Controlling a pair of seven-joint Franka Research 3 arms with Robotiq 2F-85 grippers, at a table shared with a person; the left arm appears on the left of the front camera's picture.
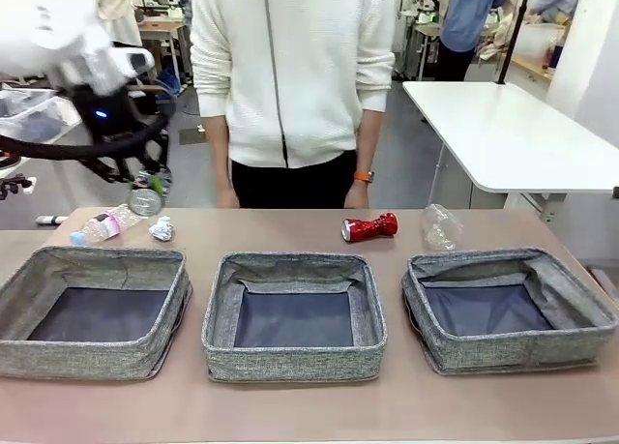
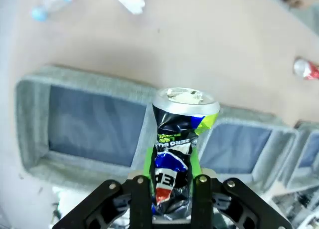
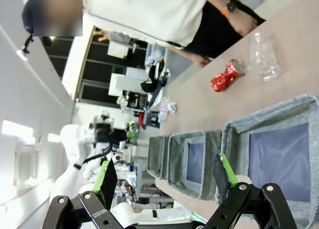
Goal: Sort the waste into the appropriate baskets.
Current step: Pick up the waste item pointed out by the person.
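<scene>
The table (image 1: 290, 405) is a plain tan surface, bare along the bottom of the front view. Three grey woven baskets sit in a row across it: the left basket (image 1: 97, 258), the middle basket (image 1: 290, 262) and the right basket (image 1: 503, 262). Each shows a dark flat bottom.

Behind them, at mid-height, lie:
- a pink-labelled bottle (image 1: 102, 225) at far left
- a paper wad (image 1: 161, 229) just beside it
- a crushed red can (image 1: 369, 227) right of centre
- a clear plastic cup near the red can

A person (image 1: 290, 76) in a white zipped top stands at the far edge and wears an orange wristband (image 1: 364, 176). A white table (image 1: 513, 134) fills the upper right. Beyond it is a workshop-like room with a grey floor.

The left gripper (image 2: 172, 164) is clamped on the dark can (image 2: 183, 124), its green pads pressing the dented sides. In the front view the can hangs in the upper left, above the pink-labelled bottle. In the left wrist view it stands in front of the rims where the left and middle baskets meet. Its print reads "ZERO SU", right way up, beside blue, red and lime patches. Large letters lower down read "PE". The other lettering is too small to read.

The right gripper (image 3: 164, 171) is spread wide and holds nothing, at the bottom of the right wrist view.
</scene>
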